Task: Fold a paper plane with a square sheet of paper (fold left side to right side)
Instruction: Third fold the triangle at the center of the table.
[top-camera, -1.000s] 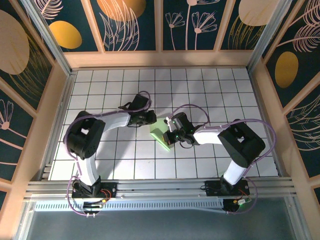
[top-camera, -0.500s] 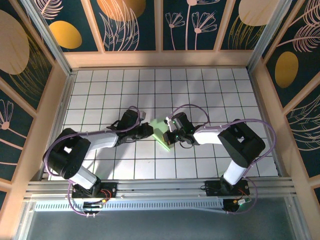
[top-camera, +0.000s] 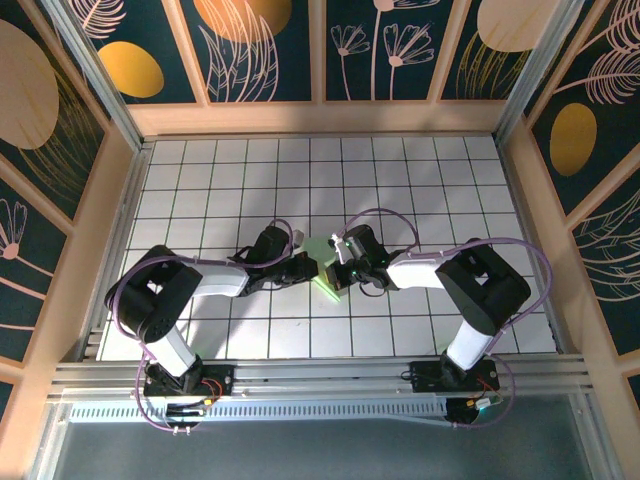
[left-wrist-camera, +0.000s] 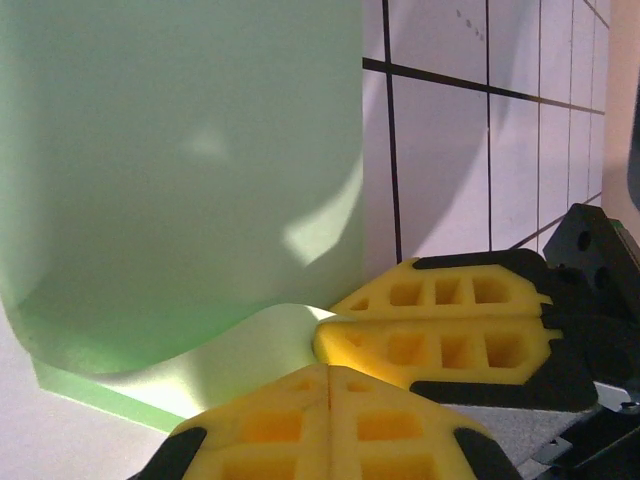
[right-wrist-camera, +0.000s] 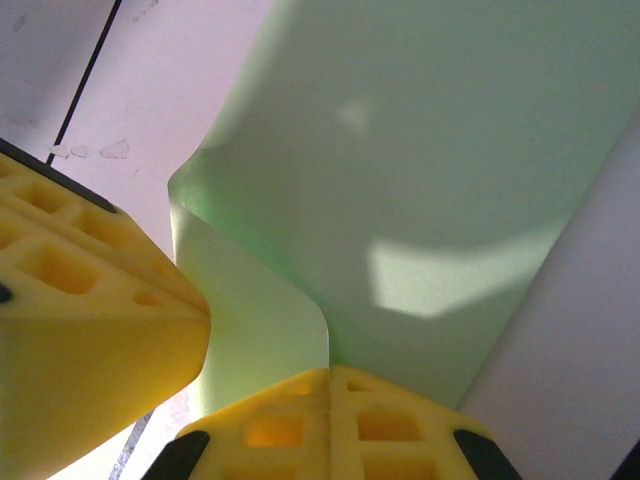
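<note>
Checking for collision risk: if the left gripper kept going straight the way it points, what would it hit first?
Most likely the green paper, whose lifted, curled edge lies right ahead of the left gripper. The right gripper sits close beside it, and the depth between them is unclear.

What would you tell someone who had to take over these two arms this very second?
Left pincer: shut, pinching an edge of the square sheet of paper.
Right pincer: shut on the same sheet, close beside the left one.
Paper: mid-table on the grid table, one layer lifted and curling upward, the layer beneath lying flat.
Done: the edge is gripped and raised.
Left: carry it across, press the crease, then all further folds. No plane shape yet.
</note>
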